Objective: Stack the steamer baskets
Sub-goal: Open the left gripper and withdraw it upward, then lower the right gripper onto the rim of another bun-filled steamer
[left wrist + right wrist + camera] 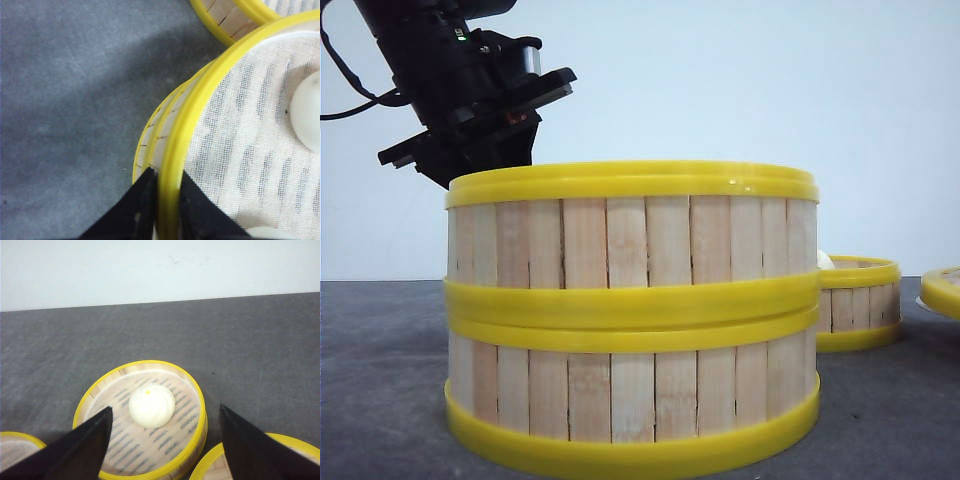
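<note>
While two baskets (632, 320) stack, two apart (860, 300).

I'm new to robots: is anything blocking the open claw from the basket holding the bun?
Nothing visible does. The right gripper hangs open above the steamer basket with the bun, bare table and other baskets around it.

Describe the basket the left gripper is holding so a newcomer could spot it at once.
Start at the two-high stack of steamer baskets filling the front view. The top basket is the one: the left gripper pinches its yellow rim, while the basket behind sits alone.
</note>
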Robot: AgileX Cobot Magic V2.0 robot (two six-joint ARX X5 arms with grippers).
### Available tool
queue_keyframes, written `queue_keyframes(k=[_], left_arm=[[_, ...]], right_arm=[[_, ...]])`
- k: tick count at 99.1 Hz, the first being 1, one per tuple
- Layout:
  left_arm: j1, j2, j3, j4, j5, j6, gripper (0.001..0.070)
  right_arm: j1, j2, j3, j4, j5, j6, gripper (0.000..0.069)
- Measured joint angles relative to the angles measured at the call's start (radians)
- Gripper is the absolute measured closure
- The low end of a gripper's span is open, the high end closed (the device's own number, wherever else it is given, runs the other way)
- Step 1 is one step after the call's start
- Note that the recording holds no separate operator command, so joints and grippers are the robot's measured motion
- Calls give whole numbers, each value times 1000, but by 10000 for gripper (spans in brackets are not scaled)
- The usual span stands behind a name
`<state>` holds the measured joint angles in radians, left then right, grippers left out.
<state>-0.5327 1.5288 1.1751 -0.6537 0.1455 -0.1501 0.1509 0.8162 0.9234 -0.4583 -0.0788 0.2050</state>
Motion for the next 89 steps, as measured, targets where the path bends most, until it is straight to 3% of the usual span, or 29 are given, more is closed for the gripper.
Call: queue_keyframes(k=[17,23,45,65,89], left_arm=[[-2,19,0,-2,11,-11,508],[-2,19,0,2,11,-11,485],[-2,-63,0,80,11,-13,471],[2,-309,0,172,11,-21,471],[2,-613,0,108,0,-22,471]], right_arm=[[0,0,0,-2,0,0,273],[0,0,0,-2,0,0,273],[0,10,0,-1,0,0,273],[0,67,2,17,0,0,273],[0,260,87,18,0,-19,273]])
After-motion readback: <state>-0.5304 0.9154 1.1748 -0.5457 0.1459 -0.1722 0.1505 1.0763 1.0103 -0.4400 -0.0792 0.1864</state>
